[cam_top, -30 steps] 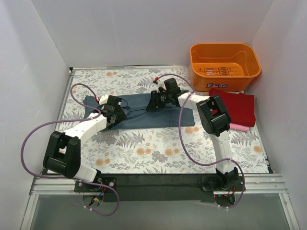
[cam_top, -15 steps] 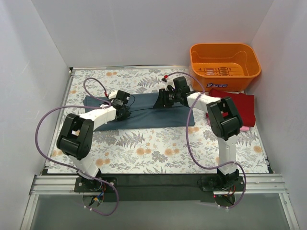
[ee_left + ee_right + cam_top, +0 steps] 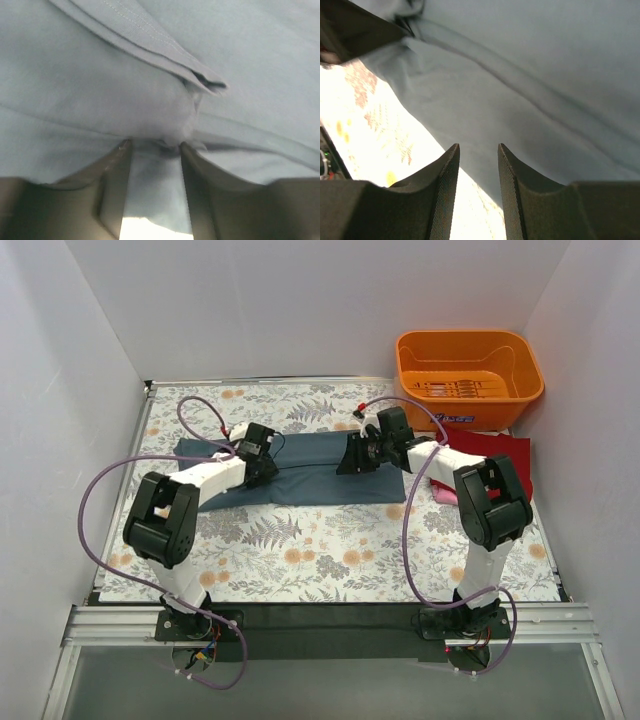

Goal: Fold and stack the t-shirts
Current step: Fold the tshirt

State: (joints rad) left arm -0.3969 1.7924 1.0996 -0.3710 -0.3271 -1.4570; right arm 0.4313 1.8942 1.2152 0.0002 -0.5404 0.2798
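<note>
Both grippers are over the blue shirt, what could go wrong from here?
Cloth is bunched at the left gripper, so pulling could crease the blue shirt. The right gripper hovers empty over the middle of the shirt, which might slip away. The right arm passes near the red shirt and could drag it.

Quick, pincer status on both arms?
Left pincer: partly apart, blue-grey shirt bunched in its gap; grip cannot be told.
Right pincer: partly apart above the middle of the shirt; nothing in its gap.
</note>
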